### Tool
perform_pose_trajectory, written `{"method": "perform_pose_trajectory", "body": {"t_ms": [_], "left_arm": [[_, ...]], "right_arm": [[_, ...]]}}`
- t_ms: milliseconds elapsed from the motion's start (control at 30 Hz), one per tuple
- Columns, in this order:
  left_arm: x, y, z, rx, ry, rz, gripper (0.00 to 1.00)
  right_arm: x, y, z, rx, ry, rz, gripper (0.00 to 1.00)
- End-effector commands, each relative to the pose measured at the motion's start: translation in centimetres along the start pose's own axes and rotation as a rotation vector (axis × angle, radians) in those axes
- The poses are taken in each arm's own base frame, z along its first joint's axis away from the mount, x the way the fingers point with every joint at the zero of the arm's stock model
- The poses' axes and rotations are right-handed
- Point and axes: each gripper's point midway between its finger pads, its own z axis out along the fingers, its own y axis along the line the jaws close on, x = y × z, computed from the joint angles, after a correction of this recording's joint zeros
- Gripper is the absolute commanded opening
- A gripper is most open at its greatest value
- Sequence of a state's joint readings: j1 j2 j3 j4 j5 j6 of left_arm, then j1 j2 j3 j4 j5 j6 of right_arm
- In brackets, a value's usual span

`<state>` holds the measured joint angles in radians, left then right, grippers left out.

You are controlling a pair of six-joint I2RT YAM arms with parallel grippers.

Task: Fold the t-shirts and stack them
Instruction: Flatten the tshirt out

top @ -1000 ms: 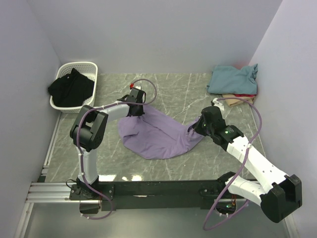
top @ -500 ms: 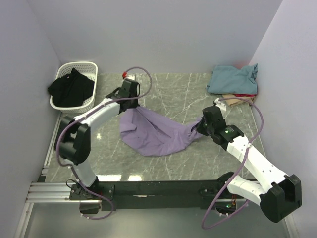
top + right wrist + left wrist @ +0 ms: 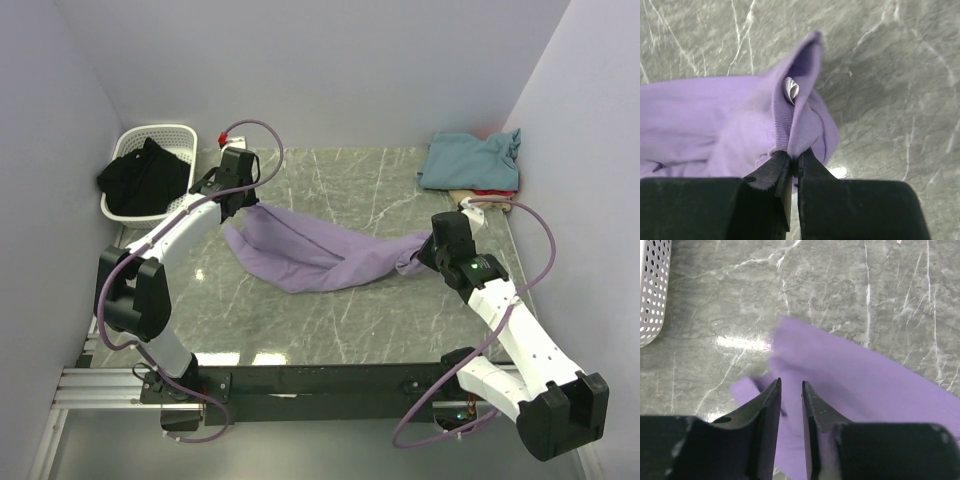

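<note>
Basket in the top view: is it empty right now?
No, a black garment lies heaped inside the white basket at the table's far left.

Bright even light, soft shadows, white glare on the table [image 3: 740, 342]

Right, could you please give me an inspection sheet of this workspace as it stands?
Surface: grey marbled tabletop, glossy.
Job's things: lavender fabric t-shirt stretched out mid-table; folded teal t-shirt tops the far-right stack.
Clutter: white perforated plastic basket holding black cloth, far left.
Grippers: left pincer opening, right pincer shut on the lavender t-shirt.
Cables: purple cables loop above the table, one per side.
Surroundings: plain pale walls.
</note>
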<state>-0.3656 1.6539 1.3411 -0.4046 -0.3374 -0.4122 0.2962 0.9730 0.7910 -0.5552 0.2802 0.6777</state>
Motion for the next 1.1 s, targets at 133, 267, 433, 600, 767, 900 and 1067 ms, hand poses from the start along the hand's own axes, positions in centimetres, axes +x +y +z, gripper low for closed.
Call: {"method": "perform_pose_trajectory", "body": {"t_ms": [133, 267, 433, 600, 767, 900, 1067], "left_arm": [[-1.6, 0.3, -0.9, 0.014, -0.047, 0.004, 0.01], [-0.4, -0.2, -0.1, 0.042, -0.007, 0.004, 0.07], [2.4, -1.7, 1.6, 0.119, 0.06, -0.006, 0.5], [3.9, -4.4, 4.8, 0.219, 0.108, 0.02, 0.67], [6.2, -5.6, 7.7, 0.235, 0.197, 0.028, 0.55], [7.3, -5.1, 8.9, 0.197, 0.21, 0.015, 0.54], [7.4, -4.7, 9.7, 0.166, 0.19, -0.005, 0.54]], "right_arm": [[-3.0, -0.6, -0.6, 0.02, -0.076, -0.006, 0.0], [-2.9, -0.1, -0.4, -0.007, -0.061, -0.015, 0.0], [-2.2, 0.6, 0.1, -0.046, -0.029, -0.025, 0.0], [-1.4, 1.2, 0.8, -0.076, 0.006, -0.036, 0.0], [-0.9, 1.2, 1.3, -0.074, 0.023, -0.039, 0.0], [-0.6, 1.3, 1.7, -0.078, 0.033, -0.042, 0.0], [-0.1, 1.5, 2.2, -0.088, 0.056, -0.044, 0.0]]}}
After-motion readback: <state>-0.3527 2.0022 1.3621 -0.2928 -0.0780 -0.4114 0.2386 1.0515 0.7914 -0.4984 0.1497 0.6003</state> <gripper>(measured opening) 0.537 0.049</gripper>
